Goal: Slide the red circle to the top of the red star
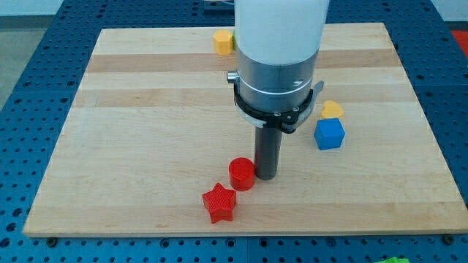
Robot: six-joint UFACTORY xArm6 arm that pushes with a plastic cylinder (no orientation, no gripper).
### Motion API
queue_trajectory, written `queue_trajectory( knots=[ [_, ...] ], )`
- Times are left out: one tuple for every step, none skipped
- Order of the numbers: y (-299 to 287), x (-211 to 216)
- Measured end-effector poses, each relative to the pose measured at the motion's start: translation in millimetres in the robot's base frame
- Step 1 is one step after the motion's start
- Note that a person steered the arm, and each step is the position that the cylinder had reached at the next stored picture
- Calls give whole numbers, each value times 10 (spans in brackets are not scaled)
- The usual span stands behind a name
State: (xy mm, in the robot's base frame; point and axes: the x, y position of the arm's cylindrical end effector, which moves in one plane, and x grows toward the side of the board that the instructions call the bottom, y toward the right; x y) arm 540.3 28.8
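Observation:
The red circle [241,174] lies near the view's bottom middle of the wooden board. The red star [219,203] lies just below and to the left of it, almost touching it. My tip [266,176] rests on the board against the red circle's right side. The arm's wide white and grey body rises above the rod and hides part of the board behind it.
A blue cube [329,134] and a yellow block [331,109] lie to the right of the rod. A yellow block [223,42] lies at the view's top edge of the board [131,109], left of the arm.

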Motion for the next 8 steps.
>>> queue_trajectory(
  knots=[
    [-75,0],
    [-132,-3],
    [-165,-17],
    [-221,-17],
    [-234,-17],
    [-228,-17],
    [45,-16],
    [441,43]
  ],
)
